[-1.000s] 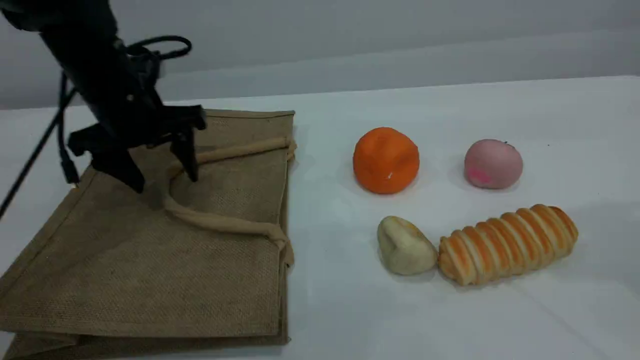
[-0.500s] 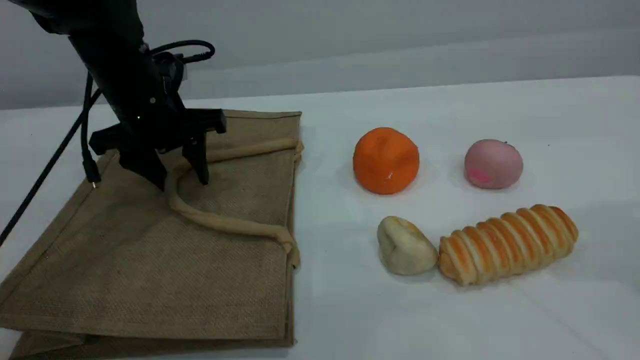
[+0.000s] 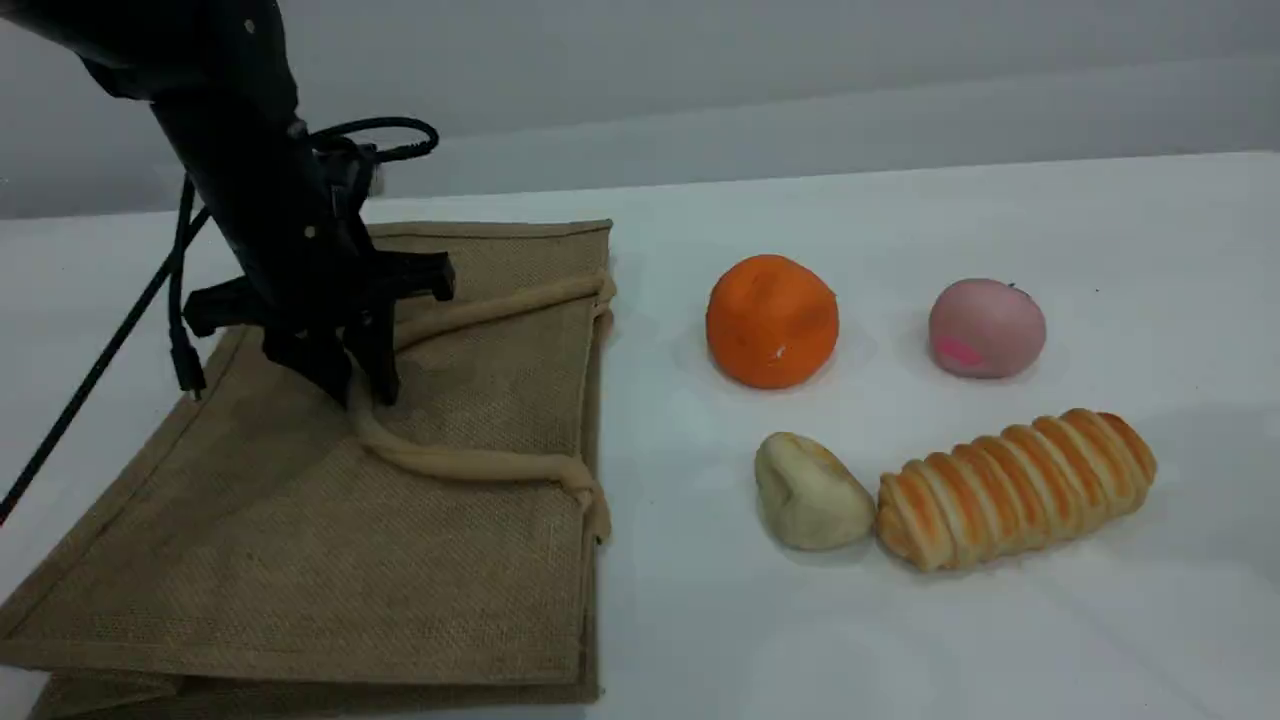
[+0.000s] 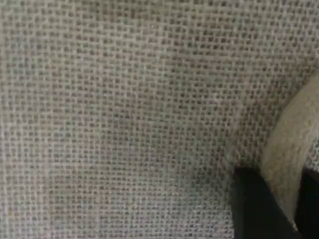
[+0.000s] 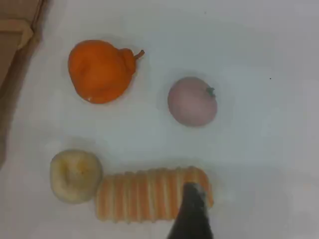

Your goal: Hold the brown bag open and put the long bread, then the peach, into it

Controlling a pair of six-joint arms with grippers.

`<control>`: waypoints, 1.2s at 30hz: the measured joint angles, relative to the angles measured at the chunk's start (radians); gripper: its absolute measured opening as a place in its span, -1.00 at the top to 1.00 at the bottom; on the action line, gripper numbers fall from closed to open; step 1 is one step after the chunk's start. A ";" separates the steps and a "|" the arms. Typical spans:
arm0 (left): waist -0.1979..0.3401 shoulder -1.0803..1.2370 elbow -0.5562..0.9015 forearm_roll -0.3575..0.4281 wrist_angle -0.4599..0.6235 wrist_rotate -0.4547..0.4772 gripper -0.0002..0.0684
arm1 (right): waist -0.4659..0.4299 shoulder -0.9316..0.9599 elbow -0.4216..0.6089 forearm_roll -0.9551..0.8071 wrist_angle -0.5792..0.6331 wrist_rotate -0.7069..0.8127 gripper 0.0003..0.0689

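While my left claw pinches the rolled tan loop handle of the flat, seemingly empty brown jute bag, my spread right claw hangs nearer the striped orange-and-cream long bread, directly beneath it, long axis crosswise; the round pale pink peach sits just beyond.

Plain white table, pale grey wall behind it, soft even light
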 joint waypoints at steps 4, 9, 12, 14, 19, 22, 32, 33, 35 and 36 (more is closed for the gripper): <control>0.000 -0.001 -0.008 -0.003 0.033 0.045 0.64 | 0.000 0.000 0.000 -0.001 0.000 0.000 -0.50; 0.000 -0.028 -0.067 0.001 0.137 0.143 0.70 | 0.000 0.000 0.000 -0.004 -0.009 0.000 -0.50; 0.000 -0.058 -0.129 0.001 0.204 0.179 0.70 | 0.000 0.000 0.000 -0.004 -0.014 0.000 -0.50; 0.000 -0.080 -0.170 0.001 0.253 0.204 0.70 | 0.000 0.000 0.000 -0.004 -0.014 0.000 -0.50; 0.000 -0.141 -0.265 0.002 0.362 0.262 0.70 | 0.000 0.000 0.000 -0.004 -0.036 0.000 -0.50; 0.000 -0.175 -0.312 0.003 0.422 0.296 0.70 | 0.000 0.000 0.000 0.002 -0.036 0.000 -0.50; 0.000 -0.263 -0.439 0.000 0.501 0.436 0.70 | 0.000 0.020 0.002 0.049 -0.007 -0.008 -0.50; 0.000 -0.272 -0.446 0.000 0.501 0.437 0.70 | 0.000 0.029 0.002 0.049 0.009 -0.008 -0.50; 0.000 -0.293 -0.462 -0.001 0.501 0.453 0.70 | 0.000 0.046 0.002 0.049 0.047 -0.007 -0.50; 0.000 -0.301 -0.472 -0.004 0.501 0.469 0.70 | 0.000 0.054 0.002 0.051 0.059 -0.007 -0.50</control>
